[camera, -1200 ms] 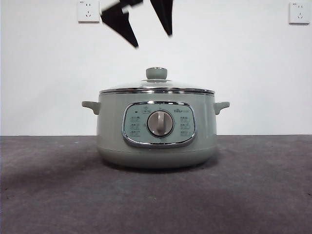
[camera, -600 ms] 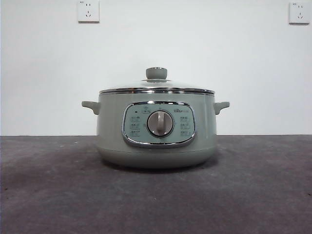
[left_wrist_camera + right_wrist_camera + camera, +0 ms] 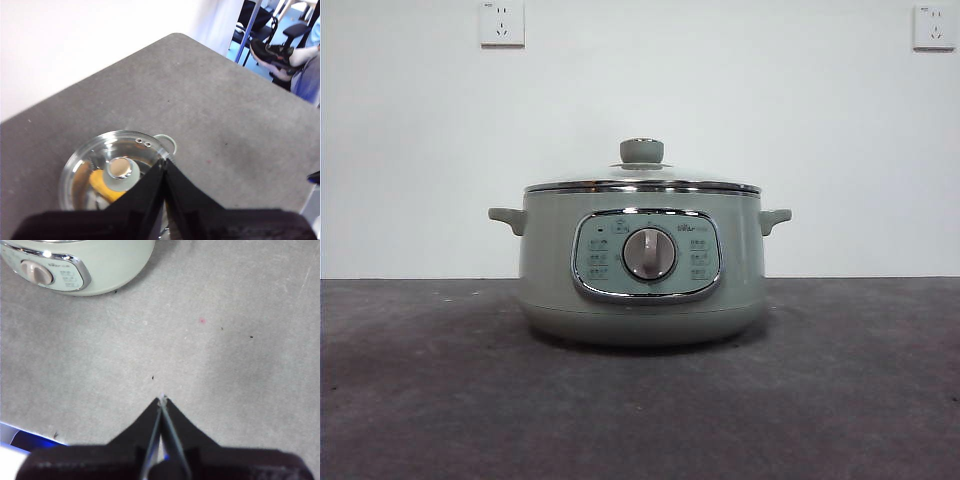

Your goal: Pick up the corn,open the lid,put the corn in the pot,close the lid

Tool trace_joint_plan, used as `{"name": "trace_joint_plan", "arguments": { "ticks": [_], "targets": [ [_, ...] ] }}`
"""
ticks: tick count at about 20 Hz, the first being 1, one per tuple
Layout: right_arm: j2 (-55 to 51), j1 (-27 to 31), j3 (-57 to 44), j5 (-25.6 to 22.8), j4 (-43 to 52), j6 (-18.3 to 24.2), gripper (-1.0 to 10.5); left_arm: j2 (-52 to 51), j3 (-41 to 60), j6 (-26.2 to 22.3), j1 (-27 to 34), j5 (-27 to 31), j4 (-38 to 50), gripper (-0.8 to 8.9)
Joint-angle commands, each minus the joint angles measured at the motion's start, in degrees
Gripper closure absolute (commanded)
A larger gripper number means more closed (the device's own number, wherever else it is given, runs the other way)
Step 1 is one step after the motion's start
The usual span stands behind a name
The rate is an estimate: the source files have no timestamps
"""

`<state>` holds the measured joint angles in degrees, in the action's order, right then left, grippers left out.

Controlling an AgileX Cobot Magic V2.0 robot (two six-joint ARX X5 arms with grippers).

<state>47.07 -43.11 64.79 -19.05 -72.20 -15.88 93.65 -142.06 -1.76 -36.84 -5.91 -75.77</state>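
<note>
Both tools pressed together, empty; corn [image 3: 100,184] seemingly inside pot [image 3: 642,270], blurred beneath glass lid [image 3: 112,167].

Your front camera sits low at table height, close to the pot [image 3: 642,265], facing the wall. Your left wrist camera looks down from high above the lid [image 3: 114,170]. Your right wrist camera looks down nearer the table [image 3: 210,350], catching the pot's control panel [image 3: 50,271], shared with the front view.

The right gripper [image 3: 163,401] hangs closed over bare grey table [image 3: 225,370], the pot [image 3: 90,265] well apart
</note>
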Motion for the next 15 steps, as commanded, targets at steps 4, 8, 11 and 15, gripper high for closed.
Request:
{"name": "trace_joint_plan", "arguments": {
  "ticks": [4,8,11,15],
  "targets": [
    [0.02,0.0,-0.57,0.0,0.22,-0.61,9.5,-7.63,10.29,-8.28,7.54,2.23,0.11,8.16],
    [0.02,0.0,-0.57,0.0,0.22,-0.61,9.5,-24.26,40.33,-7.91,15.26,3.17,2.16,8.16],
    [0.02,0.0,-0.57,0.0,0.22,-0.61,9.5,-40.87,68.48,-7.3,23.96,2.93,21.29,8.16],
    [0.04,0.0,-0.57,0.0,0.22,-0.61,9.5,-62.64,103.54,-5.77,31.76,2.89,51.67,8.16]
  ]
}}
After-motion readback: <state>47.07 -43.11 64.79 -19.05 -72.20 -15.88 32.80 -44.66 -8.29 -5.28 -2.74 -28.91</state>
